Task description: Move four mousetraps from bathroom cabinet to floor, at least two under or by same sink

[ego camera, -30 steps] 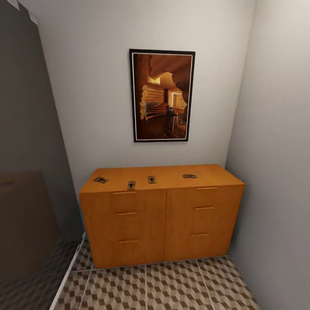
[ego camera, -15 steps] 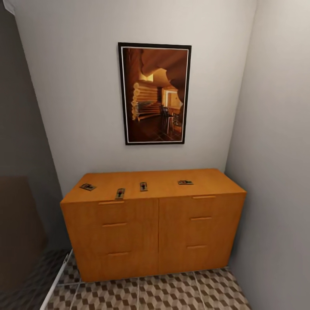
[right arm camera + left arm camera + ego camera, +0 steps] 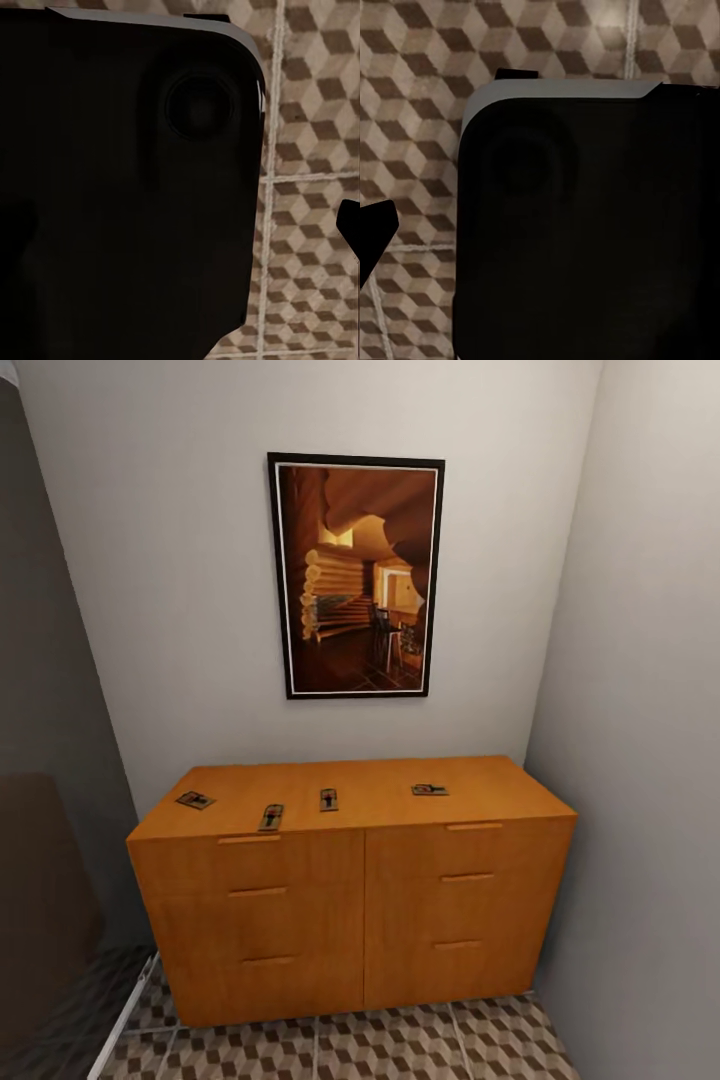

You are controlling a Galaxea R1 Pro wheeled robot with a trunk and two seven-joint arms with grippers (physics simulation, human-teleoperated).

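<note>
The orange-brown cabinet [image 3: 400, 920] stands against the back wall, all its drawers shut. Several mousetraps lie flat on its top. One mousetrap [image 3: 195, 799] is at the left end, and a second [image 3: 271, 817] lies by the front edge. A third [image 3: 329, 799] sits near the middle, and another [image 3: 430, 790] is right of centre. The cube-patterned bathroom floor [image 3: 400, 1045] runs in front of the cabinet. In the left wrist view a dark fingertip [image 3: 375, 232] pokes in over the tiles. The right wrist view has a dark fingertip [image 3: 349, 225] over the tiles as well. The sink is out of view.
A framed picture [image 3: 355, 575] hangs above the cabinet. A grey wall [image 3: 650, 760] closes the right side next to the cabinet. A dark panel [image 3: 50, 660] and a brown object [image 3: 40, 900] stand at the left. The robot's dark body [image 3: 585, 225] blocks much of both wrist views.
The head view has shifted: the cabinet looks larger and sits lower and further left in the picture. The mousetraps keep their places on the cabinet top.
</note>
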